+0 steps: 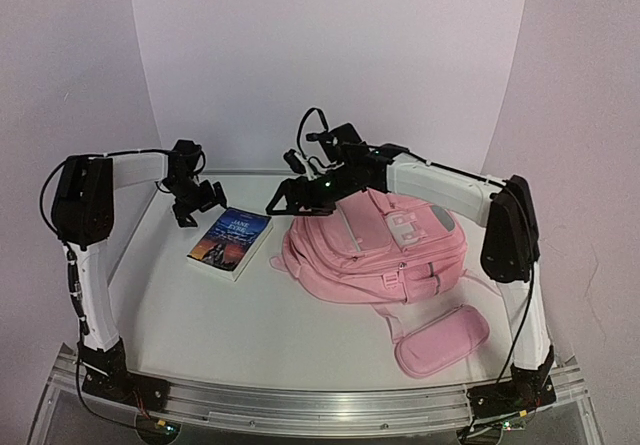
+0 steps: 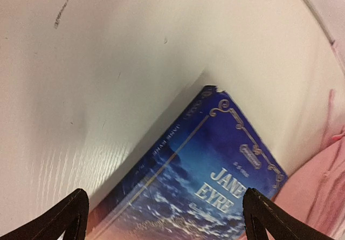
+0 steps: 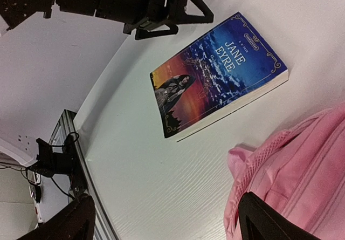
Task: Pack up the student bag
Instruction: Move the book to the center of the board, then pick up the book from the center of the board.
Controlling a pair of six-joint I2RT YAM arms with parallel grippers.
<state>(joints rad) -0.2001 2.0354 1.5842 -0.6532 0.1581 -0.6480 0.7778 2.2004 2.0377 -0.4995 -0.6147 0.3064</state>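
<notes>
From above: large pink fabric backpack (image 1: pixel 400 250) flat on the white counter (image 1: pixel 300 335), right of centre, with no open compartment visible. Just left of it, and apart from it, blue paperback book titled Jane Eyre (image 1: pixel 231 242), cover up. At the front right, small oblong pink pencil case (image 1: pixel 440 340), touching or only beside a backpack strap; cannot tell which. Left end effector (image 1: pixel 195 200) poised by the book's far left corner, jaws spread, holding nothing. Right end effector (image 1: pixel 285 197) raised at the backpack's far left edge, pointed toward the book, also spread and empty.

From the left wrist: looks down on the book's cover between 2 wide-set black fingertips, with only air in the gap. Strip of pink fabric at the right edge.

From the right wrist: looks across the book to the left end effector beyond it. Backpack's corner close under 1 fingertip. Jaws wide, nothing gripped.

Likely trouble:
- **Collision:** danger of a knock between 2 arms so near 1 book.
- **The book:** thin and flat on a smooth counter, so easy to skid off or shove away instead of lifting.
- **The backpack:** probably no way in for book or case without first opening a zip, then limp fabric liable to sag shut.
- **The straps:** possible snagging of a strap or fabric under the outstretched right arm.
</notes>
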